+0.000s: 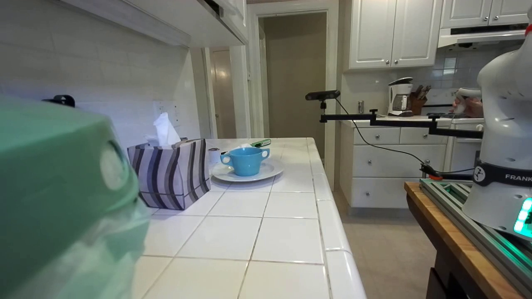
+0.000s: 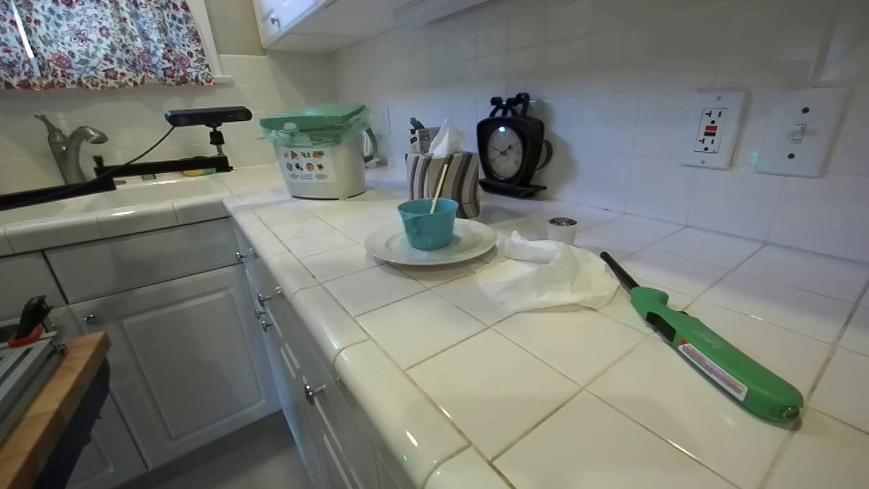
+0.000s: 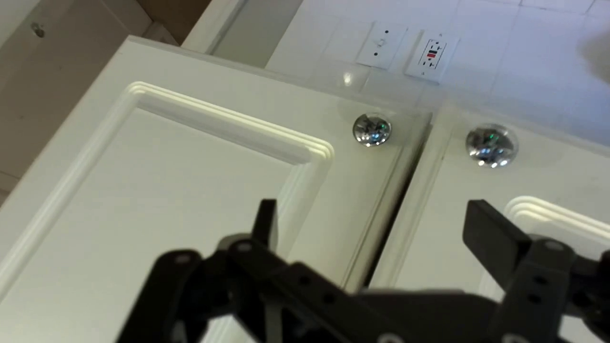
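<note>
My gripper [image 3: 371,207] is open and empty in the wrist view, its dark fingers wide apart. It faces two white cabinet doors [image 3: 205,176] with a dark gap between them and touches nothing that I can see. Two shiny round knobs [image 3: 372,129] sit near the door corners beyond the fingertips. The gripper is out of both exterior views. On the tiled counter a blue cup [image 2: 428,227] with a thin stick in it stands on a white plate [image 2: 481,238]; the cup also shows in an exterior view [image 1: 246,162]. A crumpled white tissue [image 2: 550,278] and green lighter [image 2: 719,356] lie nearby.
A striped tissue box [image 1: 170,178], a green-lidded bin [image 2: 316,159], a black clock [image 2: 506,153] and a small white pod [image 2: 562,231] stand on the counter. A camera on a black bar [image 1: 347,118] extends from the robot base [image 1: 498,174]. A hand [image 1: 473,108] shows behind the arm.
</note>
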Robot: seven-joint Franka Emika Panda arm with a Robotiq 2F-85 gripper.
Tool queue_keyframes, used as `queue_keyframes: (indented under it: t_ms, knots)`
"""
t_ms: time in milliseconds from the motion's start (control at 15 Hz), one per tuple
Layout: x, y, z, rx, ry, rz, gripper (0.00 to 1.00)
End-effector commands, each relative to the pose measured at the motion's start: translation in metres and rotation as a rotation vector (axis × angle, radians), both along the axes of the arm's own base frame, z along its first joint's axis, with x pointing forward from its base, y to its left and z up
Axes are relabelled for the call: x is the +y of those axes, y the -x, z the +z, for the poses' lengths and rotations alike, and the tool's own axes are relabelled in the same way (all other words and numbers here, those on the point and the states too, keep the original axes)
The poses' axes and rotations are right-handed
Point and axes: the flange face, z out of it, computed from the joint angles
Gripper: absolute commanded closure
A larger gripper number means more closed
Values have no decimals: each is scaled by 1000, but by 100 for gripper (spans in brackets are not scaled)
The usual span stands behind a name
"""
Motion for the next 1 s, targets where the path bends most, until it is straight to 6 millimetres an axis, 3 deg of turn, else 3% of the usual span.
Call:
queue_keyframes:
  t_ms: [0, 200, 400, 600, 933]
  knots:
    - [1, -15, 8, -7, -11, 0, 0]
    - [15, -18, 8, 12, -38, 26, 0]
    - [46, 0, 14, 56, -97, 84, 0]
    - [79, 43, 25, 154, -142, 111, 0]
    - [127, 137, 41, 383, -220, 137, 0]
